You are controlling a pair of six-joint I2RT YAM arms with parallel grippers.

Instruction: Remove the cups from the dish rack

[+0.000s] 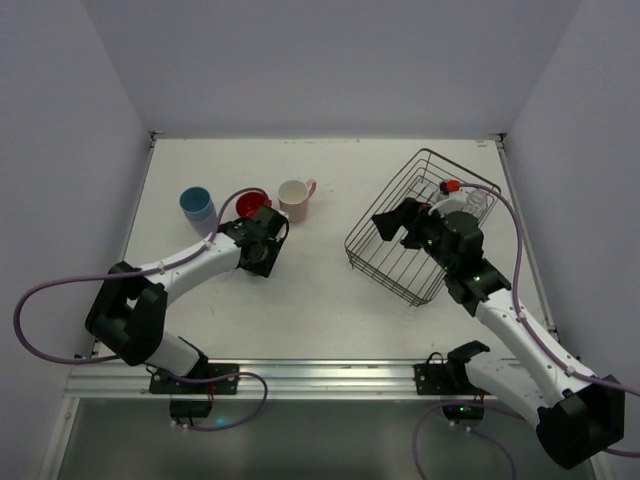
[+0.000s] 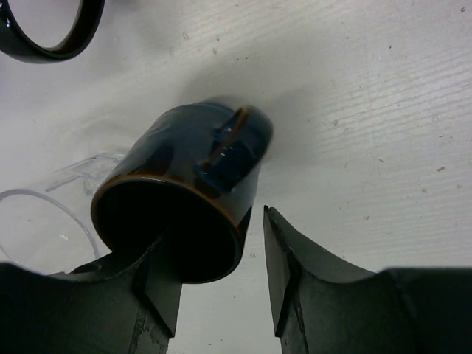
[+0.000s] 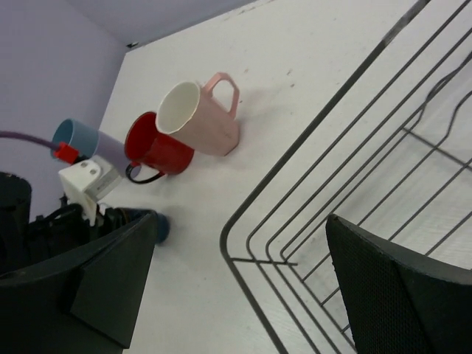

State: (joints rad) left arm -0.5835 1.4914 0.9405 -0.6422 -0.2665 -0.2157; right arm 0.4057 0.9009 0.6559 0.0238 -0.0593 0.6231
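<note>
Left gripper (image 2: pixel 214 236) fills the bottom of its wrist view. Its fingers (image 2: pixel 310 295) are parted: one sits at or just inside the mouth of the dark blue cup (image 2: pixel 184 184), and the other stands clear of the cup wall with a visible gap, so the jaws are released, not clamping. The cup is on the table (image 1: pixel 330 300), left of centre, handle on the far side. Whether the near finger touches the rim cannot be told. Right gripper (image 3: pixel 242 228) hangs over the dish rack (image 3: pixel 295 221) with its jaws spread wide and nothing between them. The rack sits skewed on the right half of the table, and a clear cup stands in its back right corner. What lies under the right arm is hidden. Three more cups stand grouped on the table at the back left, well apart from the rack: red cup (image 1: pixel 250 205), light blue cup (image 1: pixel 197 205) and pale pink mug (image 1: pixel 295 198) with a handle. Judged progress: five cups are out and one is still in the rack, so the task is nearly done. The fifth cup, a clear one, shows beside the dark blue cup. The table is matte white with faint scuffs and specks. Plain lavender walls (image 1: pixel 330 60) close it in on three sides, a metal rail (image 1: pixel 330 375) runs along the near edge, and purple cables (image 1: pixel 40 300) loop off both arms.
</note>
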